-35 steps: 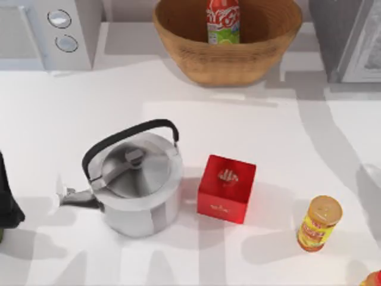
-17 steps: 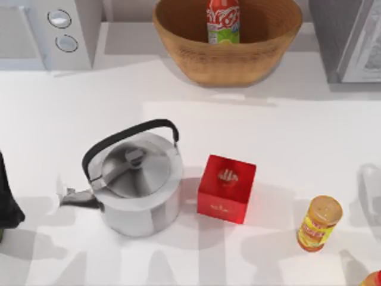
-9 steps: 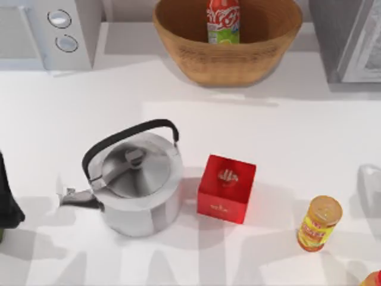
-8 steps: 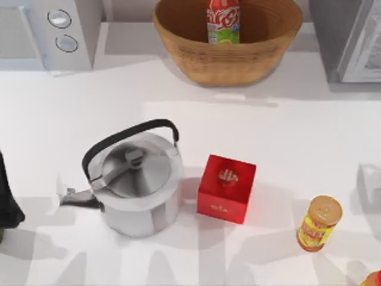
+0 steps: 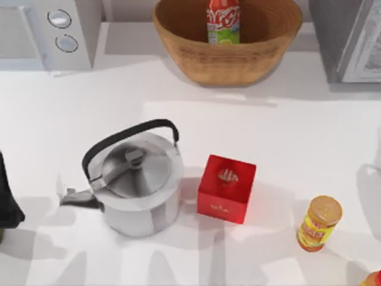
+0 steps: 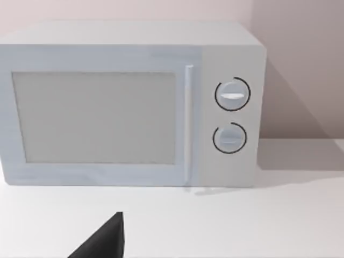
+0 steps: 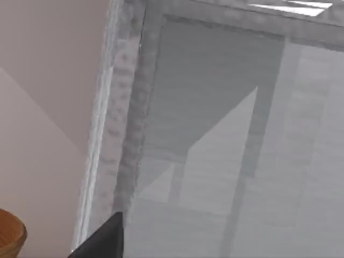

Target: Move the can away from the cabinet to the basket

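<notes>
The white bench (image 5: 309,137) was the stage, and the grey boxy cabinet with its paler framed door panel (image 5: 351,42) sat off to the right of the wide tan-brown woven basket ribbed in rings (image 5: 229,56). The white appliance with two round knobs (image 5: 47,33) stood well to that basket's left. And there it was: the slim red drink can with white script lettering and a green band (image 5: 223,22) stood upright inside the basket, long axis vertical, clear of the cabinet. By my reading the move was already done.

Nearer the camera than the basket sat the steel kettle with a black handle (image 5: 134,182), the red cube with a pale emblem (image 5: 226,188) just beside it, and the orange-yellow can with a red label (image 5: 319,223) further right.

The dark left arm (image 5: 7,199) sat parked at the edge far from the basket. The right arm seemed nearer the can, its wrist view facing the cabinet door. Whether either set of fingers stood wide or narrow, I could not tell.

The can's script looked like a cola brand's but was too small to read; no other writing was legible.
</notes>
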